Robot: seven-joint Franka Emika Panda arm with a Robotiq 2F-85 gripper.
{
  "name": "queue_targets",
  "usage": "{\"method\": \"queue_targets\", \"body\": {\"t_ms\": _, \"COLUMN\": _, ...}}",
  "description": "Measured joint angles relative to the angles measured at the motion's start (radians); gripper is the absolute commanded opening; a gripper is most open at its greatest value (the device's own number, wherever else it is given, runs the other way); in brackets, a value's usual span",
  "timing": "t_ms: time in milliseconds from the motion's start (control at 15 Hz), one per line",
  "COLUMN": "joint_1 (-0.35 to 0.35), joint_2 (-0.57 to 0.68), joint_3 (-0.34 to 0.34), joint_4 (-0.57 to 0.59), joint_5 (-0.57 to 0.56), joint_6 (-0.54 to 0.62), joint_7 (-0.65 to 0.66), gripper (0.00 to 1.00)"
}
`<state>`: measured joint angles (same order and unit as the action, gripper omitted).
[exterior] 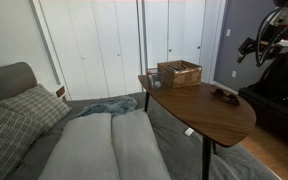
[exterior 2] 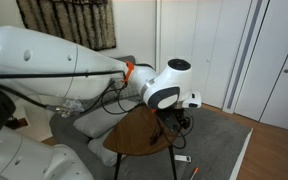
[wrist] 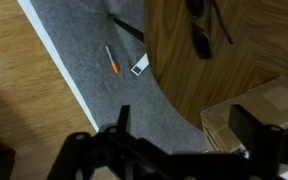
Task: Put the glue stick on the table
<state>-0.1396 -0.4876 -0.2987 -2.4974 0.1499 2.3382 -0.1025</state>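
Marker (wrist: 111,60) lies flat on the grey carpet (wrist: 89,95), i.e. on the floor and not on the tabletop (wrist: 244,60). In the wrist view it sits well below my tool (wrist: 182,125) and up-frame from it, toward the finger at the frame's left. Whitish body w/ an orange end, orange end pointing toward the tool. A small white flat item (wrist: 138,69) lies just beside it on the carpet, between the marker and the tabletop's rounded edge; they look apart, not touching. My tool is released: both fingers (wrist: 119,122) spread wide w/ nothing between them, only carpet and the tabletop edge showing in the gap. The tool hangs high over that edge, clear of everything. On the tabletop a flat dark lump (wrist: 199,40) rests up-frame of the tool, and the cardboard box (wrist: 259,105) stands closest, beside the finger at the frame's right. Wood floor (wrist: 24,80) starts past the carpet's pale border, further out on the marker's side. In an exterior view the orange bit (exterior 2: 194,172) shows on the floor near the table's foot, w/ my arm (exterior 2: 164,90) reaching out above the tabletop. In an exterior view the box (exterior: 179,72) and lump (exterior: 224,95) sit well apart on the brown top.
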Motion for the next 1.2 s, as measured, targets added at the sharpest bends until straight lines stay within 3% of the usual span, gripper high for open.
{"method": "queue_targets", "body": {"t_ms": 200, "joint_1": 0.031, "joint_2": 0.020, "joint_3": 0.003, "joint_4": 0.050, "joint_5": 0.030, "joint_6": -0.020, "joint_7": 0.000, "gripper": 1.00}}
{"method": "queue_targets", "body": {"t_ms": 1200, "joint_1": 0.031, "joint_2": 0.024, "joint_3": 0.002, "joint_4": 0.053, "joint_5": 0.033, "joint_6": -0.024, "joint_7": 0.000, "gripper": 1.00}}
